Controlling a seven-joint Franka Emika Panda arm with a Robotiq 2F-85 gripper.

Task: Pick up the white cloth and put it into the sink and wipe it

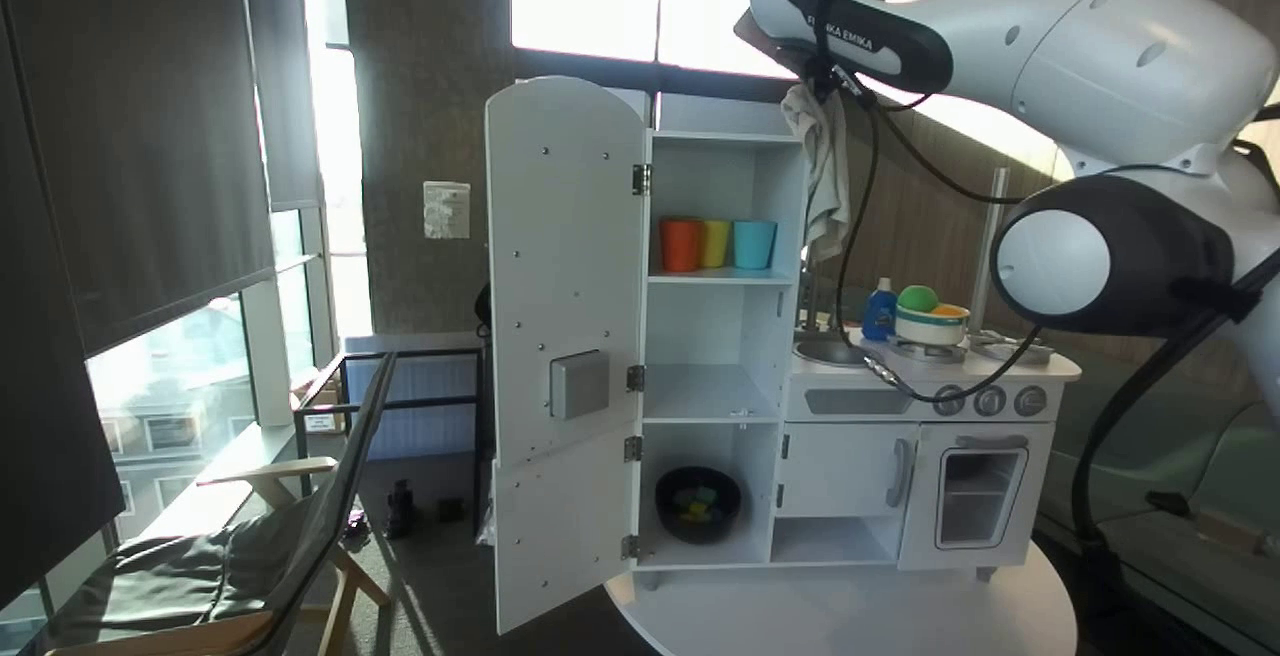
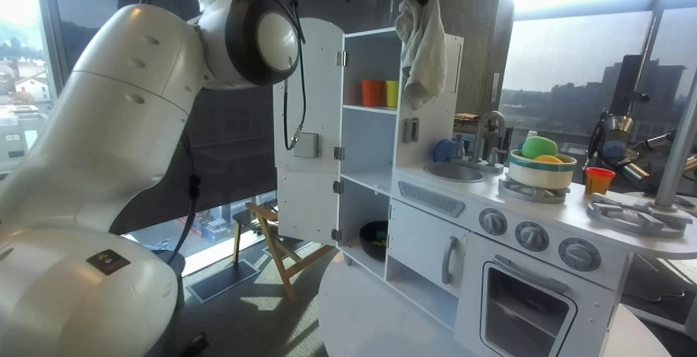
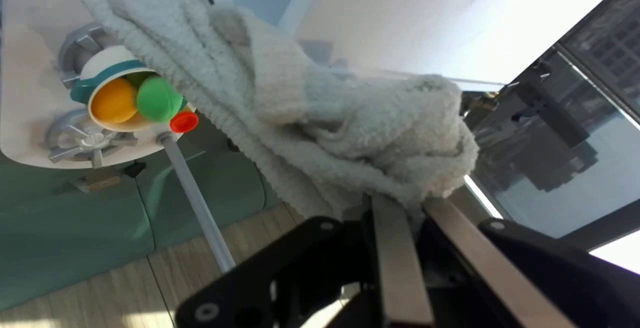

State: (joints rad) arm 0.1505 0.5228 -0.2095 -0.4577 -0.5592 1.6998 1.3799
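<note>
One cloth (image 3: 295, 108), apparently in end effector (image 3: 404, 205)

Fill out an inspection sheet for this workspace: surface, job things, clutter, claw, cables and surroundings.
Surface: white counter with a set-in sink.
Job things: cloth hangs bunched, higher than the counter and apart from the sink.
Clutter: pot on a burner, with a green ball and an orange ball in it; red-lidded tub; blue bottle; cups and black bowl in the open cabinet.
Claw: closed on the cloth.
Cables: black cable loops down from the arm, crossing in front of the counter in an exterior view.
Surroundings: chair, blinds, bright windows.
</note>
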